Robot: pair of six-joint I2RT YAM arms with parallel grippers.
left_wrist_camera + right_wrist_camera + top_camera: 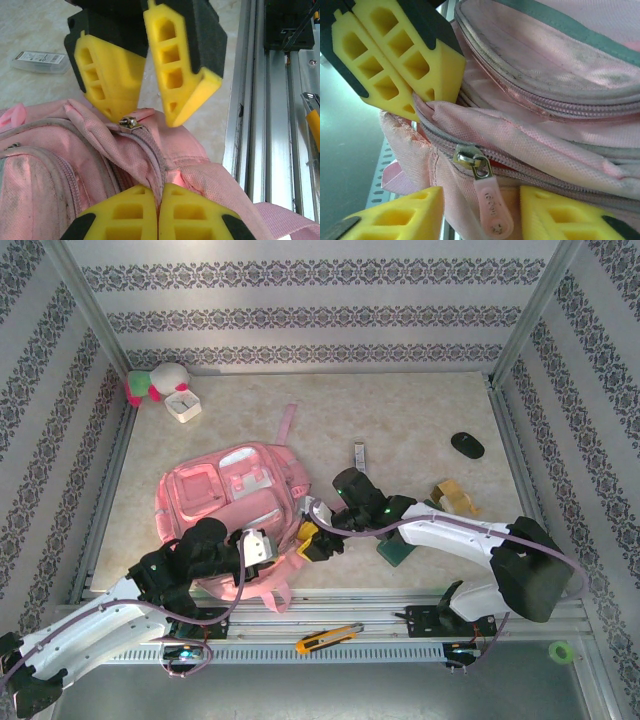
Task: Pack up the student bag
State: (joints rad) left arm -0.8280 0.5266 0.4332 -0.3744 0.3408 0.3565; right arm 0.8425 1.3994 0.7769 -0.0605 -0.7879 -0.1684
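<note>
A large soft pink fabric backpack (225, 495) lies flat on the pale marbled tabletop (400, 420), left of centre and close to the front rail. One strap points to the far side and another trails over the near edge. The left gripper (160, 192) has its yellow foam fingers pressed together, clamped on a fold of the backpack's fabric at its near right corner, just beside the zip track. The right gripper (481, 196) faces it from the opposite side. Its yellow fingers stand apart on either side of the pale pink rubber zip pull (492, 210), which hangs from a metal slider (470, 160); whether either pad touches the pull I cannot tell.

A pink-and-white plush toy (152, 385) and a small white box (184, 405) sit in the far left corner. A black oval mouse (467, 445) rests near the right wall. A yellow-and-black utility knife (328, 638) lies on the front rail between the arm bases, and a clear flat plastic packet (40, 61) lies on the table beside the backpack
</note>
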